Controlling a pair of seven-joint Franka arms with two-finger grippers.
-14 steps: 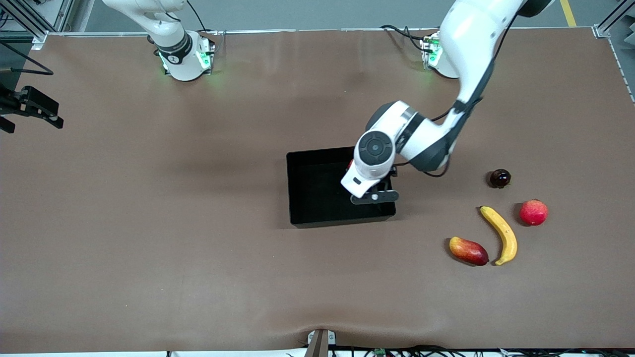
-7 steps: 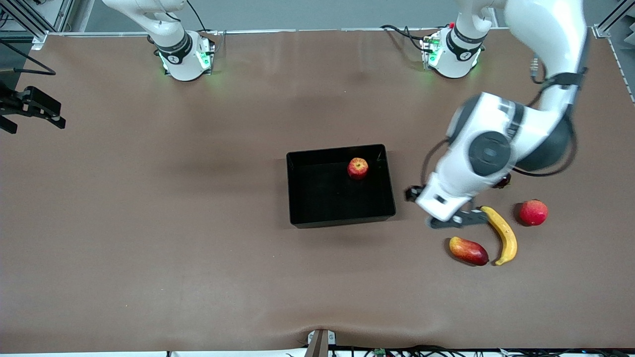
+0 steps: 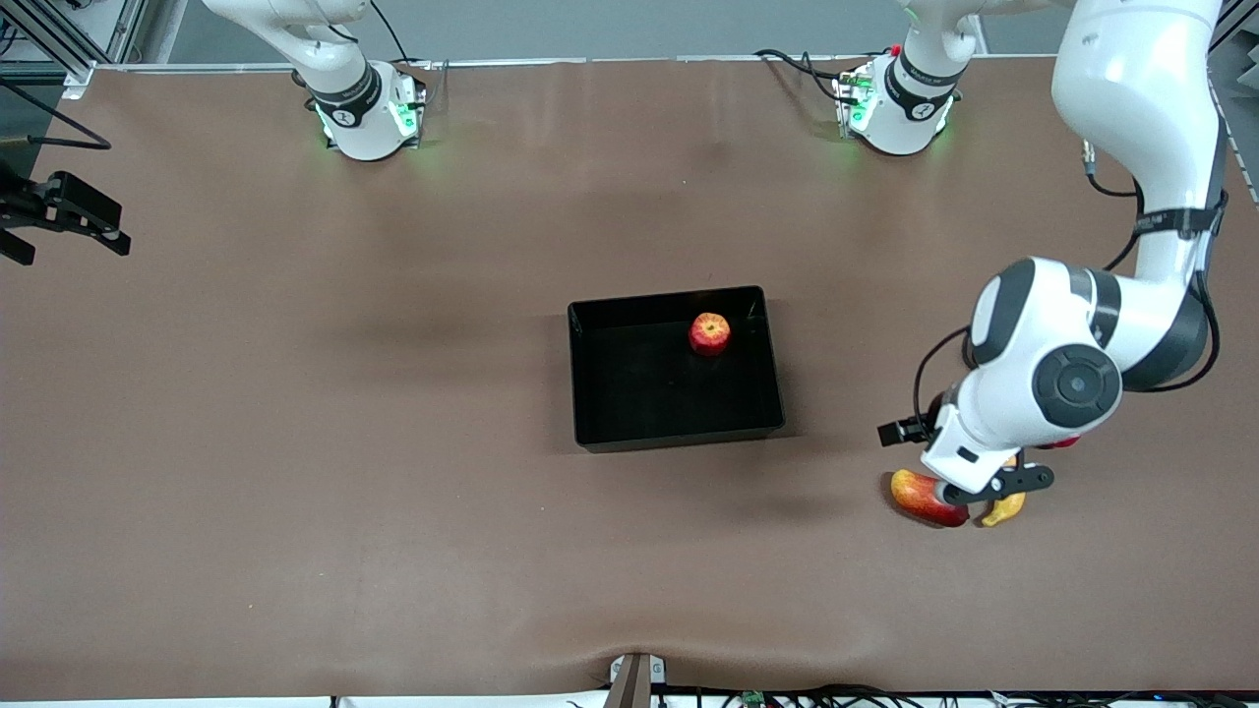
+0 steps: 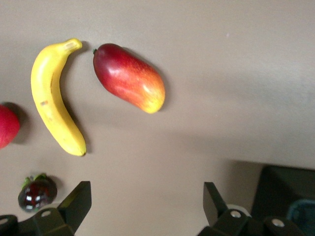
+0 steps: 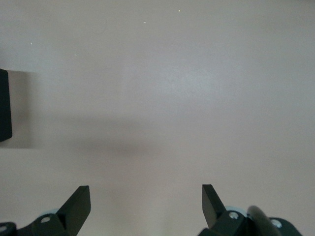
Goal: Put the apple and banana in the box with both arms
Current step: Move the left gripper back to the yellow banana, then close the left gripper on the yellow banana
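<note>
The apple lies in the black box at mid-table, near the wall toward the robots' bases. The banana lies on the table toward the left arm's end. In the front view only its tip shows under the left arm. My left gripper hangs open and empty over the banana and the mango-like fruit. In the left wrist view the left gripper has both fingers spread wide over the table near the fruit. My right gripper waits at the right arm's end of the table, and in its wrist view it is open and empty.
A red-yellow mango-like fruit lies beside the banana, also in the front view. A pinkish-red round fruit and a small dark fruit lie close by, mostly hidden by the left arm in the front view. A box corner shows.
The left arm left the apple in the box and swung away toward its end of the table, to over the banana and mango-like fruit. The right arm has not moved.
</note>
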